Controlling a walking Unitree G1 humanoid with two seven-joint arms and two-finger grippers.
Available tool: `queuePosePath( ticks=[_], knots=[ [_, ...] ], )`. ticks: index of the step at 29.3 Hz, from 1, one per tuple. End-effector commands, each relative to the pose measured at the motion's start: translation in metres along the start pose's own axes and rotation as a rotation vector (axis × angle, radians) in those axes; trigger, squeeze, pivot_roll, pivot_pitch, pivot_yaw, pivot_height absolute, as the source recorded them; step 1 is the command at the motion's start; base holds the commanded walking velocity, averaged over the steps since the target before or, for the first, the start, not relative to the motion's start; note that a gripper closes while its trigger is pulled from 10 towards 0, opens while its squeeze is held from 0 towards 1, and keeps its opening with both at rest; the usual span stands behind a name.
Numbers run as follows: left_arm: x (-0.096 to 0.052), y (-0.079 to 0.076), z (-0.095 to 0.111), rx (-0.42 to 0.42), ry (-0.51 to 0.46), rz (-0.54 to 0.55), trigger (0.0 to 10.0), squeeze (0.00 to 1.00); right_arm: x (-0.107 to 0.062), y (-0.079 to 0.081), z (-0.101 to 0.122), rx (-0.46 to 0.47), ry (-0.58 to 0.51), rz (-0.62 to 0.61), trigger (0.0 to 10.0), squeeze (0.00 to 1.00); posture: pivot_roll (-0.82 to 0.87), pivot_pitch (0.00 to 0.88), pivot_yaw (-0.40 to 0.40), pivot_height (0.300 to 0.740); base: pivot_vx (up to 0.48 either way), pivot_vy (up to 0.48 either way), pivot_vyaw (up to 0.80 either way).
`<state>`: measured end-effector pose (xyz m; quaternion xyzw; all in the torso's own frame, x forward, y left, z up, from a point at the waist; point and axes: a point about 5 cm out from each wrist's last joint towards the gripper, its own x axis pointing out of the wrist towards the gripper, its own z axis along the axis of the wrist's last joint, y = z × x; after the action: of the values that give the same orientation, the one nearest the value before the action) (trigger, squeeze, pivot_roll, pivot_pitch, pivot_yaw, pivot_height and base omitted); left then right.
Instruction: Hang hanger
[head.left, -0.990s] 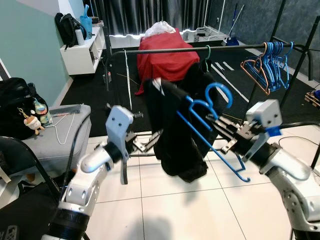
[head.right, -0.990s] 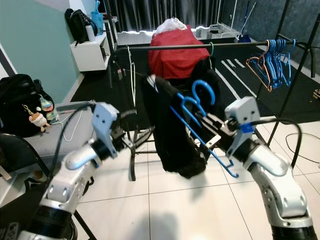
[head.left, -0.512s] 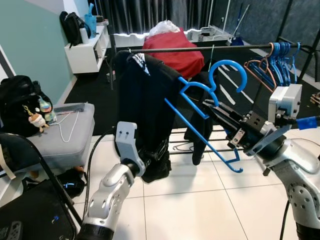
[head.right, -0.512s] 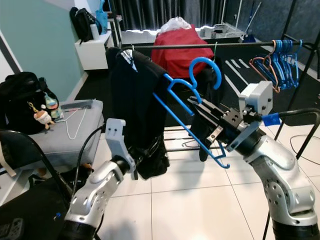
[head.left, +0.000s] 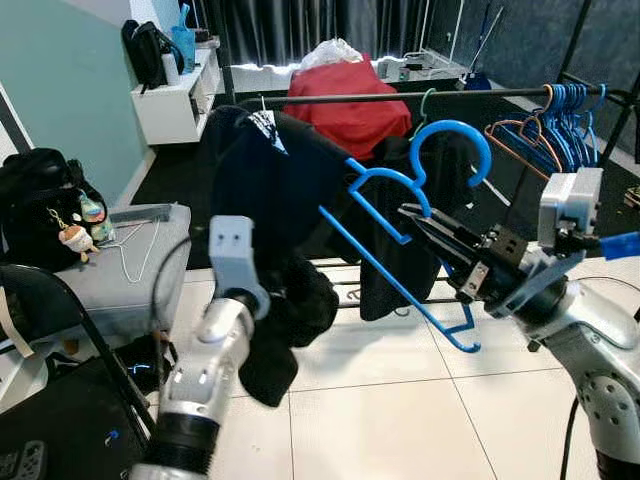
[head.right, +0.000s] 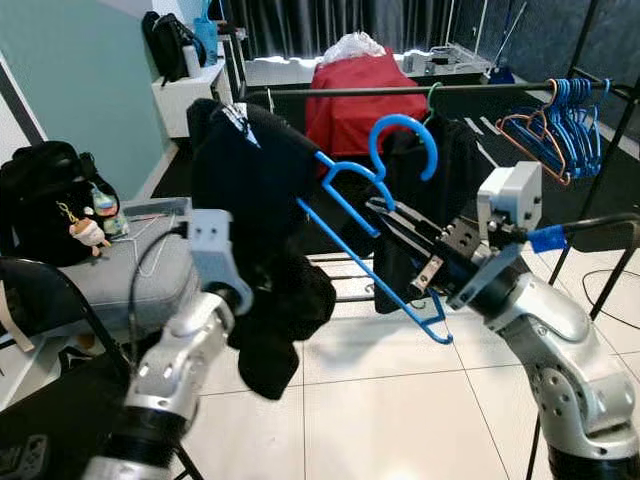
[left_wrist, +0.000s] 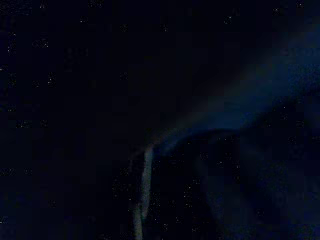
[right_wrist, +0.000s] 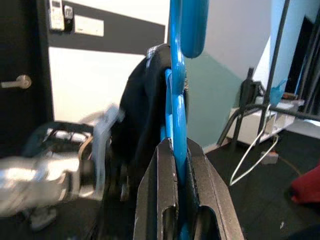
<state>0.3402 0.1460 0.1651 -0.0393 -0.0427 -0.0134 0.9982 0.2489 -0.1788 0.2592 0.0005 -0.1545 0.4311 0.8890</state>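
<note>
Over on the left, the left gripper (head.left: 285, 300) is buried in the dark folds of the black garment (head.left: 270, 200); from where I stand I cannot tell whether its fingers are parted or clamped, and the wrist camera there gives nothing but near-black cloth. The garment is draped over one shoulder of the blue hanger (head.left: 400, 230), and its lower part sags in a bunched lump down by the left forearm. It looks soft and floppy, the sort of cloth that slides and swings its weight to one side, so I'd judge the load on the hanger to be lopsided.

In the middle, the hanger is held up in the air, tilted, with its hook (head.left: 450, 150) curling upward and close in front of the dark clothes rail (head.left: 380, 97) without resting on it. The plastic frame looks thin, stiff and smooth, probably a little slippery and apt to twist in a pinch.

To the right, the right gripper (head.left: 440, 240) has its two black fingers clenched on the hanger's bare arm, just below the neck; the wrist view shows the blue bar squeezed between them. That seems a sound place to hold, near the hook, where turning it is easiest. Further right along the rail hangs a cluster of empty hangers (head.left: 550, 115).
</note>
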Motion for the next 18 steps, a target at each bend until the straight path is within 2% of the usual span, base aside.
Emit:
queuePosePath(
  ticks=[1,2,3,5,10,11,12,14,15,16,18],
  knots=[
    [0.0,0.019,0.0,0.037,-0.004,0.081,0.0,0.0,-0.004,0.002,0.012,-0.024,-0.047,0.015,0.0,0.0,-0.19,0.0,0.044,0.74,0.0,0.0,0.0],
    [0.002,0.04,0.005,0.104,-0.023,0.147,0.0,0.0,-0.013,0.001,0.011,-0.01,-0.027,0.013,0.0,0.0,-0.19,0.0,0.043,0.74,0.0,0.0,0.0],
    [0.002,0.04,0.005,0.104,-0.023,0.147,0.0,0.0,-0.013,0.001,0.011,-0.01,-0.027,0.013,0.0,0.0,-0.19,0.0,0.043,0.74,0.0,0.0,0.0],
    [0.004,0.05,0.009,0.126,-0.036,0.181,0.0,0.0,-0.022,0.005,0.009,0.011,0.011,0.044,0.0,0.0,-0.2,0.0,0.045,0.74,0.0,0.0,0.0],
    [0.005,0.055,0.011,0.143,-0.045,0.204,0.0,0.0,-0.03,0.01,0.005,0.028,0.059,0.079,0.0,0.0,-0.2,0.0,0.046,0.74,0.0,0.0,0.0],
    [0.007,0.059,0.016,0.166,-0.062,0.226,0.0,0.0,-0.041,0.012,0.001,0.037,0.117,0.089,0.0,0.0,-0.21,0.0,0.047,0.74,0.0,0.0,0.0],
    [0.007,0.059,0.016,0.166,-0.062,0.226,0.0,0.0,-0.041,0.012,0.001,0.037,0.117,0.089,0.0,0.0,-0.21,0.0,0.047,0.74,0.0,0.0,0.0],
    [0.011,0.073,0.027,0.21,-0.103,0.281,0.0,0.0,-0.069,0.012,-0.008,0.075,0.255,0.075,0.0,0.0,-0.22,0.0,0.049,0.74,0.0,0.0,0.0],
    [0.011,0.073,0.027,0.21,-0.103,0.281,0.0,0.0,-0.069,0.012,-0.008,0.075,0.255,0.075,0.0,0.0,-0.22,0.0,0.049,0.74,0.0,0.0,0.0],
    [0.012,0.079,0.032,0.222,-0.12,0.303,0.0,0.0,-0.08,0.015,-0.014,0.105,0.326,0.075,0.0,0.0,-0.22,0.0,0.05,0.74,0.0,0.0,0.0],
    [0.015,0.088,0.04,0.227,-0.148,0.329,0.0,0.0,-0.094,0.032,-0.038,0.196,0.493,0.12,0.0,0.0,-0.23,0.0,0.053,0.74,0.0,0.0,0.0]
  ],
)
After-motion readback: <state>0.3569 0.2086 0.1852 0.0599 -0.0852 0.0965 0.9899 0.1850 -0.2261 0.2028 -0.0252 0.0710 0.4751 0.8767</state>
